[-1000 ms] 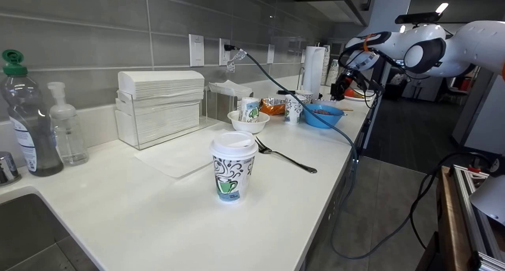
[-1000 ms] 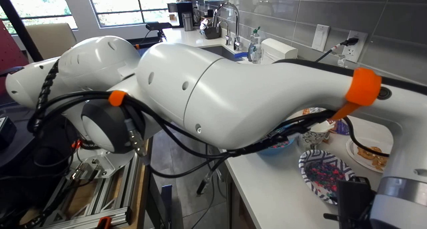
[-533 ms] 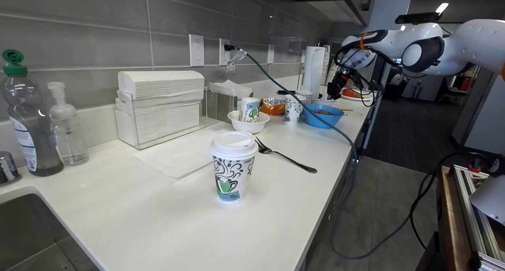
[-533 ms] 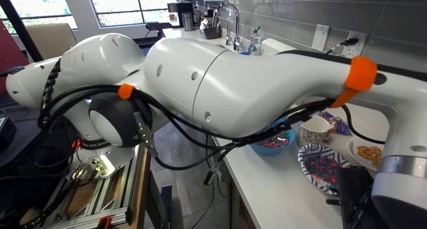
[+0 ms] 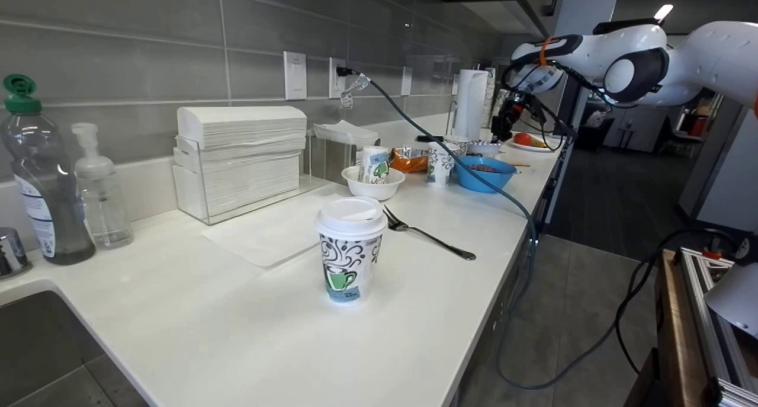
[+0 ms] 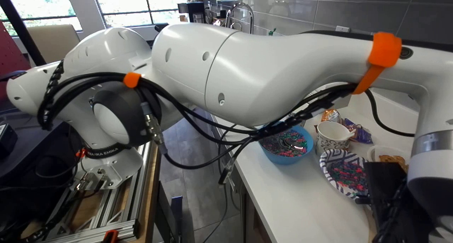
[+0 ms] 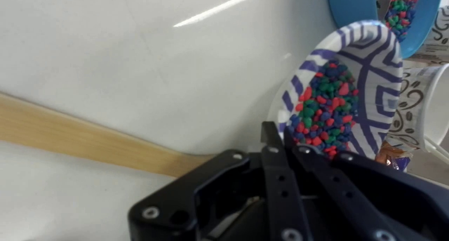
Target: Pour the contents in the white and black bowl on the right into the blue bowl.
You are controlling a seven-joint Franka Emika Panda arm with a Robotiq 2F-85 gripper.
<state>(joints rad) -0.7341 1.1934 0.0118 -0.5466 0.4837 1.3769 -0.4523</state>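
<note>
Pinching the rim of the patterned bowl (image 7: 373,71) with the gripper (image 7: 279,129), pressed together on the thin edge. Cannot tell if raised off the counter (image 7: 158,76). Loaded with red, green and blue bits (image 7: 324,111). Just beside that, in both exterior views, can see the blue bowl (image 6: 286,160), holding similar bits (image 7: 403,13) and a metal utensil (image 7: 385,4). Near both, also see a printed cup (image 7: 408,107).

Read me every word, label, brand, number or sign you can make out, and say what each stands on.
"FRANKA EMIKA": on the black band at the arm's base.
Green-capped bottle's label: too blurred to read.
Lidded cup, small print: too blurred.
Cord tag: too small.
Orange bag and purple bag, printing: too blurred.
No number or sign is readable.
</note>
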